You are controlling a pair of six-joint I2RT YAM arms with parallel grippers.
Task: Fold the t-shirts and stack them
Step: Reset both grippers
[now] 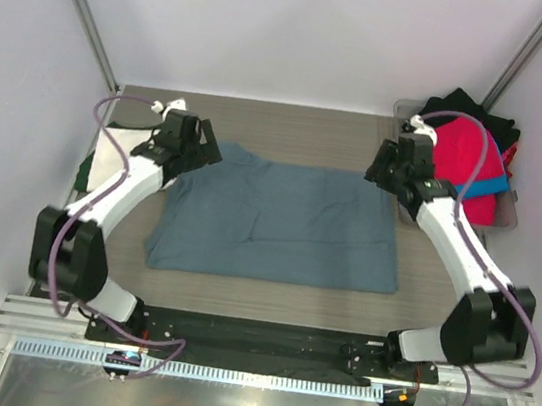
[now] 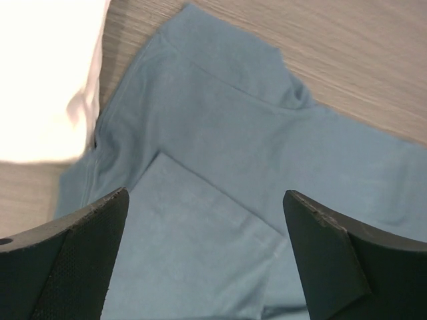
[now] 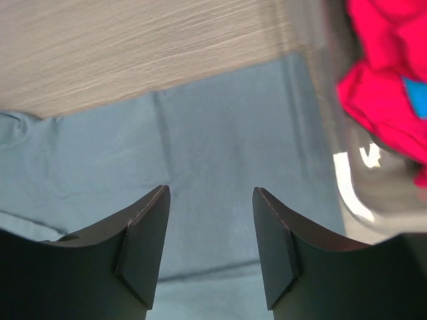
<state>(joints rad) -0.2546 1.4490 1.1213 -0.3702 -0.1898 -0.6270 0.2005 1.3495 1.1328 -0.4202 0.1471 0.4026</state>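
Note:
A slate blue-grey t-shirt (image 1: 278,222) lies partly folded in the middle of the table, a sleeve sticking out at its far left corner. My left gripper (image 1: 204,149) hangs open over that corner; the left wrist view shows the shirt (image 2: 220,167) between its spread fingers. My right gripper (image 1: 377,169) is half open over the shirt's far right corner, with blue cloth (image 3: 220,153) under it. Red (image 1: 463,154), black (image 1: 476,109) and bright blue (image 1: 496,184) shirts lie piled at the far right. A cream-white shirt (image 2: 47,73) lies left of the blue one.
The pile sits in a clear bin (image 1: 505,211) at the table's far right, its rim showing in the right wrist view (image 3: 373,200). A dark green cloth (image 1: 84,173) lies at the table's left edge. White walls enclose the table (image 1: 292,125).

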